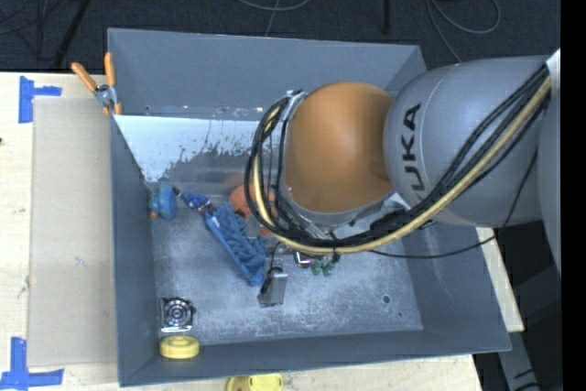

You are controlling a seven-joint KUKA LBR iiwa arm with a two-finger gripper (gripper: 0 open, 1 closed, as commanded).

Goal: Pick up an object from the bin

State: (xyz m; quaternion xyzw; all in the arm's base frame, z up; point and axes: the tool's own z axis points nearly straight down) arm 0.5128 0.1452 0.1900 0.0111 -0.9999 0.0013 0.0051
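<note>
- Jaws: whether they stand open or closed cannot be told, as the gripper (272, 286) appears as one dark tip low in the grey metal bin (439, 307), under the orange wrist cover (334, 146).
- A long blue ridged piece (231, 238) lies flat on the bin floor, slanting from its upper-left end down to its lower-right end. It is the thing nearest the gripper.
- That dark tip stands just beside the long blue ridged piece's lower-right end. Whether the two touch cannot be told.
- The arm (476, 151) comes in from the right of the long blue ridged piece. Its wrist cover hangs above and to the right of that piece, with dark and yellow cables (264, 188) looping down the cover's near side.
- A small blue lump (165, 202) sits near the long blue ridged piece's upper-left end, to the left of it and close to the foot of the bin's sloping back wall.
- An orange thing (238, 196) shows just above the long blue ridged piece's middle, partly hidden by the cables, so its shape is unclear.
- A round metal piece (177, 312) lies well apart from the long blue ridged piece, below and to the left of it.
- A yellow disc (179, 346) lies lower still, just below that round metal piece, by the bin's near wall.
</note>
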